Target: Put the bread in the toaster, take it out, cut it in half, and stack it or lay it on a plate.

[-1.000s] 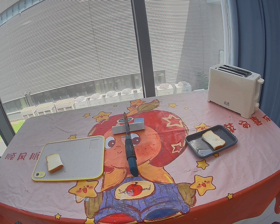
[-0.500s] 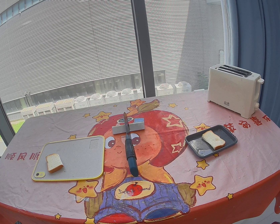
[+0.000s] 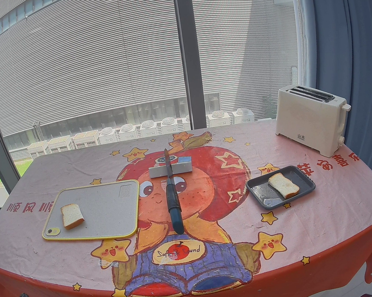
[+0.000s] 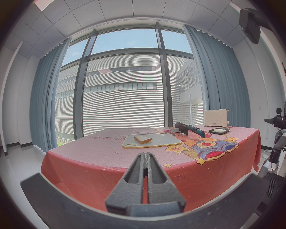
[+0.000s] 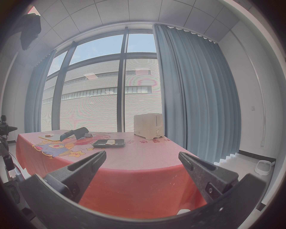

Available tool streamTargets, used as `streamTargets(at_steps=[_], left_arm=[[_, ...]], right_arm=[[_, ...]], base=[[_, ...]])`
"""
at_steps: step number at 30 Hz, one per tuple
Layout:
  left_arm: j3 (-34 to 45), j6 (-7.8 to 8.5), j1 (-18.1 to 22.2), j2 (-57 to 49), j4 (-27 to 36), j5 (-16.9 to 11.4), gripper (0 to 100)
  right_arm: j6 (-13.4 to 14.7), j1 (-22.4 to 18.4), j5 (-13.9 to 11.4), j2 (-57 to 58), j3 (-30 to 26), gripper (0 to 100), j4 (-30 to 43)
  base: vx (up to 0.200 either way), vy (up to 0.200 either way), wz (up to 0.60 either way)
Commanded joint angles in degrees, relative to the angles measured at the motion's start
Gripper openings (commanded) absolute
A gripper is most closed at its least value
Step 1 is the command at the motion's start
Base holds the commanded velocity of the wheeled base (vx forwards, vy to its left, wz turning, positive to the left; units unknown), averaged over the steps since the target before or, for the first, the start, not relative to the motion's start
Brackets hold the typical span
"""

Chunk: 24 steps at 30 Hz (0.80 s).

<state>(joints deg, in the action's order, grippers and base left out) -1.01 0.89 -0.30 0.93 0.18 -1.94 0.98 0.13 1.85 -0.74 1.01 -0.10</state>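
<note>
Two pieces of bread lie on the table in the head view. A squarish bread piece (image 3: 72, 215) sits flat on the near-left part of the grey cutting board (image 3: 109, 212), which lies on the left of the cartoon-printed tablecloth (image 3: 337, 213). A longer bread piece (image 3: 283, 185) lies in the dark tray (image 3: 304, 185) on the right, toward that tray's right half. Between board and tray is the knife (image 3: 173, 197), its blade standing on edge in a small white holder (image 3: 181, 167) and its dark and blue handle pointing toward the robot. The white toaster (image 3: 312, 118) stands at the far right corner, well behind the tray, with its slots facing up.

From the left wrist view, the left gripper (image 4: 145, 154) hangs low in front of the table, well apart from everything on it. Its two dark fingers are pressed together with nothing between them. Beyond it, the squarish bread piece rests on the cutting board, with the knife, the tray and the toaster farther off.

From the right wrist view, the right gripper (image 5: 142, 155) also hangs low, off the table's right end, with its fingers spread wide and holding nothing. Past them stands the toaster near the table's far edge. The tray with the longer bread piece lies nearer, and the knife and the cutting board are beyond it.
</note>
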Motion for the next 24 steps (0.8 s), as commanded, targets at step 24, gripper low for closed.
streamTargets(at_steps=[24], left_arm=[[0.9, 0.08, 0.0, -0.9, 0.0, 0.0, 0]], right_arm=[[0.0, 0.0, 0.0, 0.7, -0.9, 100, 0.1]], base=[[0.000, 0.000, 0.00]])
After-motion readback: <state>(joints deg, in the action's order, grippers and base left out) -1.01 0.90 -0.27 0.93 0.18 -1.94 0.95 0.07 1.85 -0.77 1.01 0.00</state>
